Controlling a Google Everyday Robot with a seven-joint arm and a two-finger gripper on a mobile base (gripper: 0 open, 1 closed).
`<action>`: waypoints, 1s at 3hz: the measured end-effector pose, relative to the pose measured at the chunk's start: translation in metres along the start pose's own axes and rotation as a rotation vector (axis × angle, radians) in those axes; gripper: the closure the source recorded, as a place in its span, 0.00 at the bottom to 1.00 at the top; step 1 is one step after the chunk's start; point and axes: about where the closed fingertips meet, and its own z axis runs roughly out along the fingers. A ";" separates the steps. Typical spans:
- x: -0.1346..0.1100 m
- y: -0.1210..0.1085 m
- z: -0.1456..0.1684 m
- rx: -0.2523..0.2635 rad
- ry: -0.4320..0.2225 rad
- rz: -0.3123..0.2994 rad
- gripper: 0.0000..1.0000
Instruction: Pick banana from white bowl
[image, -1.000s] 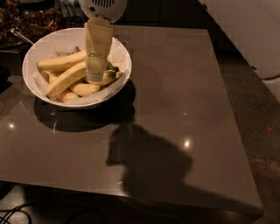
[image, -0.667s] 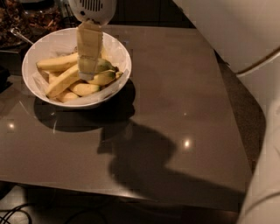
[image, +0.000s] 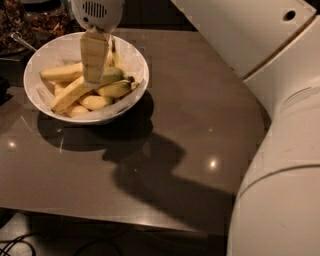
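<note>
Quick update from us: the end effector (image: 93, 80) is over the white bowl (image: 134, 59), right about the middle of it, with its tip still above the fruit. Over the last second it has slid from the bowl's right half toward the centre. The big white arm (image: 280, 150) has also swung in and now fills much of the right side of the picture. The bowl and the pile inside it look unmoved.

We honestly can't tell how far open the end effector is, but it doesn't have hold of anything; its tip is still above the pile. The nearest banana (image: 116, 89), a greenish one, lies just right of that tip, in the bowl with the yellower ones. Nothing is lifted clear of the rim.

Our read is that it's lining up on a grasp, not hauling anything out yet. The dark dish (image: 10, 47) and its spoon (image: 22, 42), just behind the bowl's left edge, aren't involved. The bowl rests on the table (image: 200, 115).
</note>
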 end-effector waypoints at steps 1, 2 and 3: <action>-0.005 -0.008 0.012 -0.015 0.004 0.015 0.29; -0.009 -0.016 0.025 -0.031 0.014 0.042 0.30; -0.009 -0.023 0.037 -0.047 0.024 0.074 0.33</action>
